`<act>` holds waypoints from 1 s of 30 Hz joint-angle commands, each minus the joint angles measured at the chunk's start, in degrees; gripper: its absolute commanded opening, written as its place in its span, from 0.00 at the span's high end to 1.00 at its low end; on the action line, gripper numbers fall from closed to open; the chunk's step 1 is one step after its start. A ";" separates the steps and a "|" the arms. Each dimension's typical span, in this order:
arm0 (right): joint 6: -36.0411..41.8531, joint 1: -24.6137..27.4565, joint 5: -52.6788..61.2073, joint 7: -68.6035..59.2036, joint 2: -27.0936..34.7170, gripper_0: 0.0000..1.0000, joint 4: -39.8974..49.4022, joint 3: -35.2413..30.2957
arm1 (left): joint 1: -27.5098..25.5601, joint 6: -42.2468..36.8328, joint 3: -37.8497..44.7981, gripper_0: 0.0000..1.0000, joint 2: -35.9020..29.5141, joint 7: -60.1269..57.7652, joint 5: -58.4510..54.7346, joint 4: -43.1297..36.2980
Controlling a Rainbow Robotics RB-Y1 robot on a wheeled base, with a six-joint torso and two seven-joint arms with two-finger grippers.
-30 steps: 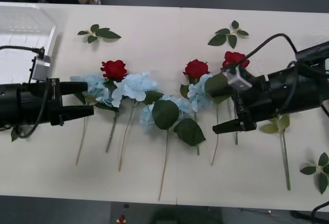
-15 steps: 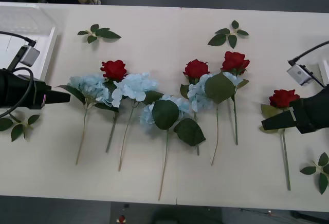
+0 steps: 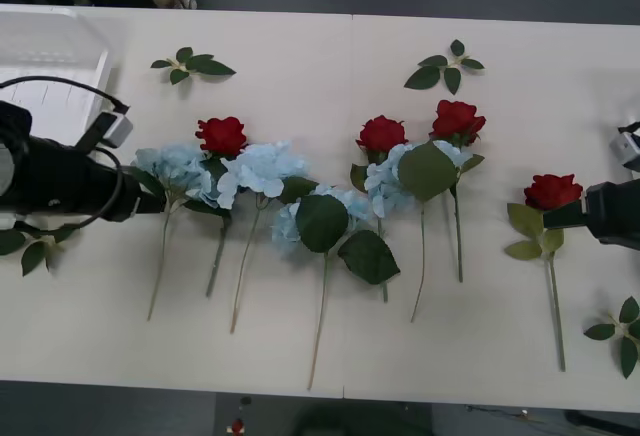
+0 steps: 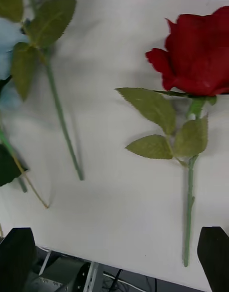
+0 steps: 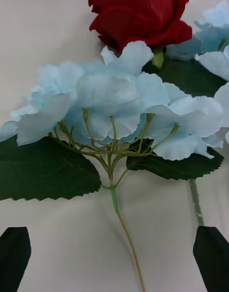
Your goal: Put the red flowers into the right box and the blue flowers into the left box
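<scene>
Several red flowers lie on the white table: roses (image 3: 221,135), (image 3: 381,134), (image 3: 456,118) in the row and one (image 3: 551,191) apart at the right. Blue flowers (image 3: 175,168), (image 3: 262,168), (image 3: 385,184) lie among them, stems toward the front edge. My left gripper (image 3: 150,201) (image 5: 114,258) is open, its black fingers either side of the stem (image 5: 117,206) of the leftmost blue flower (image 5: 109,111). My right gripper (image 3: 555,218) (image 4: 114,258) is open over the lone rose (image 4: 200,54), near its stem (image 4: 190,201). The left box (image 3: 50,56) stands at the back left. The right box is out of view.
Loose green leaf sprigs (image 3: 30,251) lie at the back (image 3: 195,64), (image 3: 445,66), at the front right (image 3: 620,331) and under my left arm. A red rose (image 5: 138,15) lies just beyond the blue flower head. The table's front edge (image 3: 320,391) is close to the stem ends.
Both arms pulled outward from the row. The left arm then came back right to the leftmost blue flower. The right arm drew back right, beside the lone rose.
</scene>
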State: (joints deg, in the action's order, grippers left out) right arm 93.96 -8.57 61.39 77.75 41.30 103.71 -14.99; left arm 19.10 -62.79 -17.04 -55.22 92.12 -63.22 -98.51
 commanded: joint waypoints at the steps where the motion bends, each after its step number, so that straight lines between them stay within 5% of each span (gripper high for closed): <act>1: -3.61 -0.75 -3.12 1.00 1.41 0.00 -3.43 1.19 | 2.78 1.36 -2.91 0.00 -0.59 -8.98 3.89 -1.34; 11: -14.86 -3.47 -8.30 0.82 1.59 0.00 -11.60 9.28 | 9.20 1.36 -13.20 0.00 0.64 -14.60 7.41 4.11; 30: -28.66 -10.68 -11.56 1.35 2.90 0.00 -28.57 21.58 | 16.14 1.36 -14.60 0.00 9.87 -12.93 9.96 22.74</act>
State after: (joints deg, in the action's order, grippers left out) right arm 66.52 -17.52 50.38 77.76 41.31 76.64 6.00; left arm 33.17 -61.79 -31.95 -45.03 79.95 -54.24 -76.70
